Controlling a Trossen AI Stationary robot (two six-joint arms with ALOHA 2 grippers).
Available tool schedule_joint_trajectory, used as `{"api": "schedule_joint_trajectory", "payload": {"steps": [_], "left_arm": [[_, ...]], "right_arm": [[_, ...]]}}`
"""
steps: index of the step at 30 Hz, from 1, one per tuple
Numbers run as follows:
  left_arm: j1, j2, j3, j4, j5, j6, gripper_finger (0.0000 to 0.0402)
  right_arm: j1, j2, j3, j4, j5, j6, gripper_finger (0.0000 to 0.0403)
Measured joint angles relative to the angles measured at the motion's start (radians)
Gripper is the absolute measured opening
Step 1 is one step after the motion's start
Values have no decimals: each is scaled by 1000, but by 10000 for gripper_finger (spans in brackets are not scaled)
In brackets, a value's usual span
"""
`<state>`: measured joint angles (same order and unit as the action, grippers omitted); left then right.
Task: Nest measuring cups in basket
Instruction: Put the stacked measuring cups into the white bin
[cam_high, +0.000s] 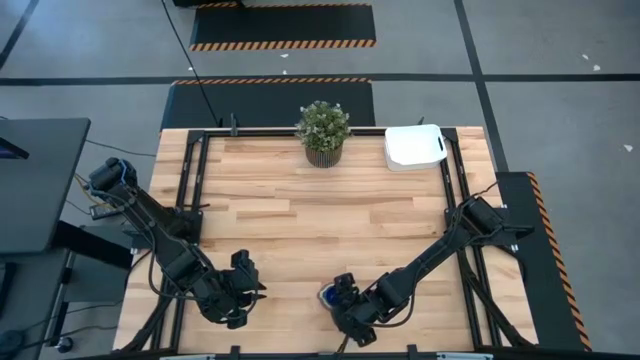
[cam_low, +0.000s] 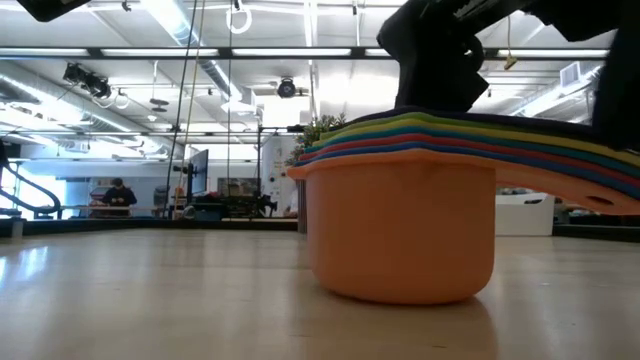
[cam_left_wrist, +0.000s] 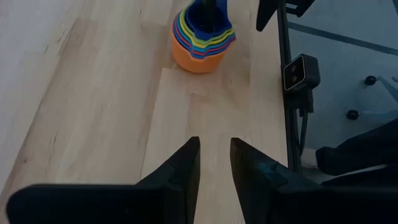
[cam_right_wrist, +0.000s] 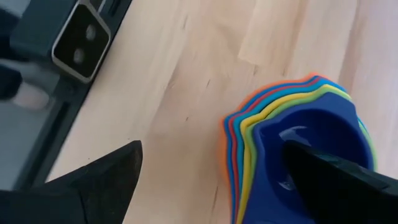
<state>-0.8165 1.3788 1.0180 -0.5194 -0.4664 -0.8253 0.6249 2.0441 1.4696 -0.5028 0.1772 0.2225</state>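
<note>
- Your measuring cups (cam_left_wrist: 202, 40) sit nested in one stack, orange outermost, dark blue innermost, on the desk (cam_high: 300, 230) at bottom centre of the high view.
- Right gripper (cam_high: 343, 298) straddles the stack rim, fingers spread, one inside the innermost cup.
- Left gripper (cam_high: 243, 280), lower left, fingers slightly parted, holding nothing.
- The basket (cam_high: 414, 146), upper right, holds no cups.

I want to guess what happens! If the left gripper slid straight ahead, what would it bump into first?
Probably the stack of nested measuring cups. The left gripper points that way over bare table, though the stack sits slightly to one side of its line.
</note>
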Motion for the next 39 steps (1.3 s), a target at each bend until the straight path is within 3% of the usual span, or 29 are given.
{"api": "schedule_joint_trajectory", "payload": {"steps": [9, 24, 39], "left_arm": [[0, 0, 0, 0, 0, 0, 96], [0, 0, 0, 0, 0, 1, 96], [0, 0, 0, 0, 0, 0, 96]], "right_arm": [[-16, -2, 2, -51, -21, -134, 399], [-17, -1, 0, -30, -10, -177, 391], [-18, 0, -1, -16, 7, -193, 320]]}}
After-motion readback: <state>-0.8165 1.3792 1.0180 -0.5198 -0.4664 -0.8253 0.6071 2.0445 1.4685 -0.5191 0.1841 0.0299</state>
